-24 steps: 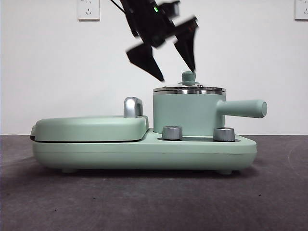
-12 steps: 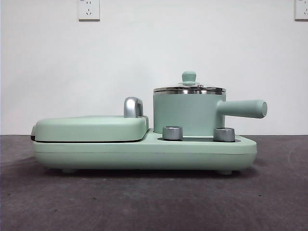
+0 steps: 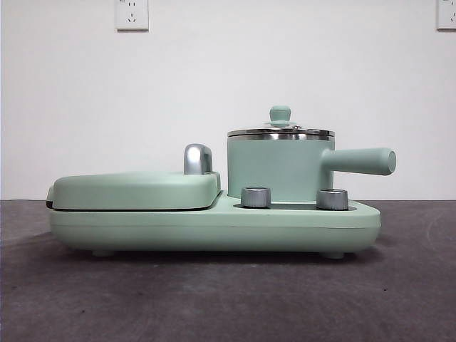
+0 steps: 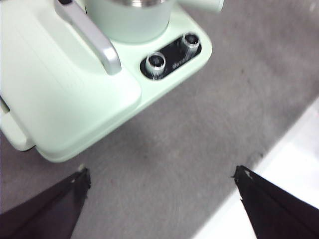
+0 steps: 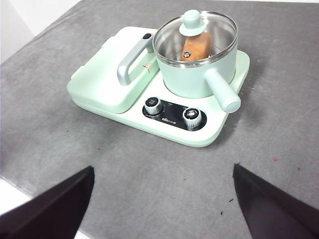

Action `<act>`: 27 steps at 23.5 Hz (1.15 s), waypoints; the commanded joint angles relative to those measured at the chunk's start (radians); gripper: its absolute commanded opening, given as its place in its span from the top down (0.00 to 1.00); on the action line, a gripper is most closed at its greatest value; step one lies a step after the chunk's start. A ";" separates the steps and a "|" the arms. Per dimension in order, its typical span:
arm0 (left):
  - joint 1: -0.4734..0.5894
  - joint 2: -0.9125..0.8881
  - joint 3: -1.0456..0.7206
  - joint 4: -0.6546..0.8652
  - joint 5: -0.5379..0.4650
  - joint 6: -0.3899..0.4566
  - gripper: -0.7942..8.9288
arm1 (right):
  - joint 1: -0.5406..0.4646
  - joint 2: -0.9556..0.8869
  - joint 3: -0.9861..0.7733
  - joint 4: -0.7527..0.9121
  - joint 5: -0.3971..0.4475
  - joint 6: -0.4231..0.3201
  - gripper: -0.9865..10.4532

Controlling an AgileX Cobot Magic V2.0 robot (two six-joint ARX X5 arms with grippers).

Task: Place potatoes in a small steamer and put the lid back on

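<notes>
The small steamer stands on the right of the mint-green cooker base, its side handle pointing right. The glass lid with its green knob sits on the pot's rim. Through the lid the right wrist view shows an orange-brown potato inside the steamer. My right gripper is open, high above the grey table and well back from the cooker. My left gripper is open over the table beside the cooker's corner, holding nothing. Neither gripper shows in the front view.
A flat griddle cover with a chrome handle fills the base's left half. Two chrome knobs sit in front of the pot. A white table edge runs near the left gripper.
One second ago a black open gripper hung just above and left of the lid knob. It has since risen out of the front view. The lid and pot have not moved.
</notes>
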 commanded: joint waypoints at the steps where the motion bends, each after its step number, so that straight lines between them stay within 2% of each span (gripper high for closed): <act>1: -0.008 -0.123 -0.118 0.102 0.003 -0.049 0.44 | 0.005 0.006 0.006 0.011 -0.030 0.010 0.53; 5: -0.008 -0.296 -0.265 0.131 0.000 -0.127 0.44 | 0.005 0.006 0.005 0.023 -0.090 0.010 0.53; 6: -0.008 -0.313 -0.270 0.125 -0.003 -0.130 0.48 | 0.005 0.006 0.005 0.030 -0.093 0.010 0.53; 8: -0.008 -0.330 -0.271 0.121 -0.003 -0.133 0.65 | 0.005 0.006 0.005 0.040 -0.099 0.010 0.55; 9: -0.008 -0.336 -0.271 0.121 -0.003 -0.132 0.83 | 0.005 0.006 0.005 0.045 -0.108 0.010 0.66; 10: -0.008 -0.340 -0.271 0.121 -0.003 -0.136 0.92 | 0.005 0.006 0.005 0.045 -0.116 0.008 0.80; 11: -0.008 -0.342 -0.271 0.121 -0.003 -0.139 0.89 | 0.005 0.006 0.005 0.046 -0.120 0.003 0.93; 12: -0.008 -0.342 -0.271 0.121 -0.003 -0.142 0.91 | 0.005 0.006 0.005 0.047 -0.120 -0.007 0.89; 27: -0.008 -0.342 -0.271 0.121 -0.003 -0.145 0.91 | 0.005 0.006 0.006 0.048 -0.116 -0.016 0.89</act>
